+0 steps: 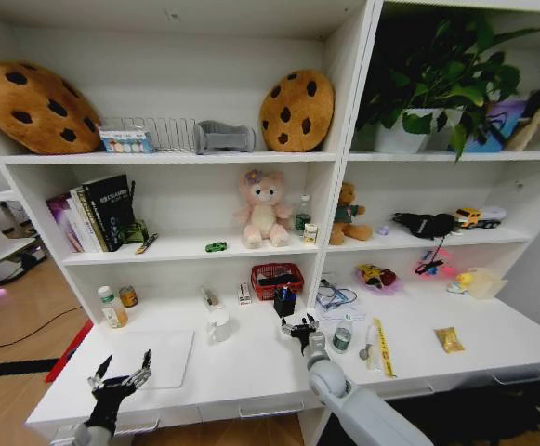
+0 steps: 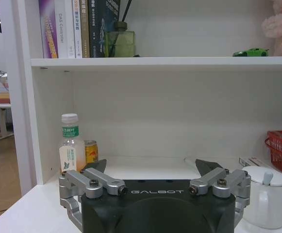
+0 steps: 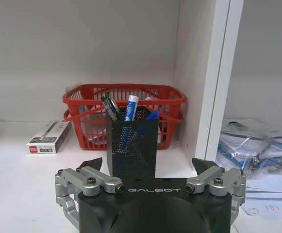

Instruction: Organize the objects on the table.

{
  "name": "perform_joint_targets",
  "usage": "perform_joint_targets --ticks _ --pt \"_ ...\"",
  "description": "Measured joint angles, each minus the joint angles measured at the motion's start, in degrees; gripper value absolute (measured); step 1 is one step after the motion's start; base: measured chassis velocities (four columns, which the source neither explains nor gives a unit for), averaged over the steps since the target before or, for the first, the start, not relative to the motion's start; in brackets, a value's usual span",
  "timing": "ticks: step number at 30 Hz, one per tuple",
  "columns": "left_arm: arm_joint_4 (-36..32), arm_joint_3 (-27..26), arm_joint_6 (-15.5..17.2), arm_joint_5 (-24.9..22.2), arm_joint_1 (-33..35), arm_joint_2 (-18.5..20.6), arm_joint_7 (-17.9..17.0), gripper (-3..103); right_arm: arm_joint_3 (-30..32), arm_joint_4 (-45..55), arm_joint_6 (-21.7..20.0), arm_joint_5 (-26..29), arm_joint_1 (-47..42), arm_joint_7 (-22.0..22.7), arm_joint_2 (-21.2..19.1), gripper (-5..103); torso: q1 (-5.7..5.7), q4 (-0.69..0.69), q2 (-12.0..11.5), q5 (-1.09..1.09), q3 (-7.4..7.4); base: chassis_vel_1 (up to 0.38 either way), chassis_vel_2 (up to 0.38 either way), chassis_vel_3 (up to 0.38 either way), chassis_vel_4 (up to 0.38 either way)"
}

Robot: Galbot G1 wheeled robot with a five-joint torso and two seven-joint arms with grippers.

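Your right gripper (image 3: 149,167) gapes open at the mesh pen cup (image 3: 132,141) — pens (image 3: 112,108) half hidden; left gripper (image 2: 151,171) also open — "GALBOT" reads on both.

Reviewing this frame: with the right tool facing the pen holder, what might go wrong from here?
The open right tool sits close to the tall black mesh pen holder; a push on it might tip it and spill the pens. The red plastic basket stands right behind, so the holder could be shoved into it. The open left tool hovers over the white desk's front edge.
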Motion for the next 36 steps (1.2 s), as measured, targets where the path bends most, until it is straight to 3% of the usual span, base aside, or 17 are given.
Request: perform_joint_targets --ticks 17,36 --pt "-0.01 -0.11 -0.52 0.13 0.42 0.30 0.15 100 2.64 -2.40 0.08 1.57 -1.73 2.14 2.51 100 0.00 0.00 0.00 0.00 0.00 0.000 0.000 0.000 0.000" --pt "-0.71 -0.18 -0.53 0.42 0.75 0.16 0.01 100 3.33 -5.95 0.20 4.74 -0.78 1.97 1.51 100 0.00 0.00 0.00 0.00 0.00 0.000 0.000 0.000 0.000"
